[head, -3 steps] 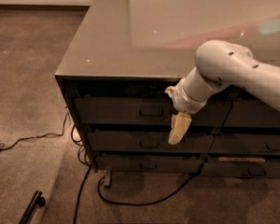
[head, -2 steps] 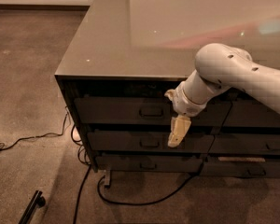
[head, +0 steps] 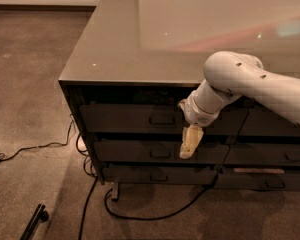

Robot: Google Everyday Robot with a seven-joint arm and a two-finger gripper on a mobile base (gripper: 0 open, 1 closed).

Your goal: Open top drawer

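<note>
The tool (head: 188,144) has dipped slightly and hangs at 4 o'clock from the shut top drawer (head: 125,118) handle (head: 161,118). Wide or narrow: cannot tell.

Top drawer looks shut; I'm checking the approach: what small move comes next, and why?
Probably lift the pale gripper and shift it across to the small rectangular loop handle of the wide dark grey-brown top drawer: it hangs beside and below that handle, not on it.
</note>
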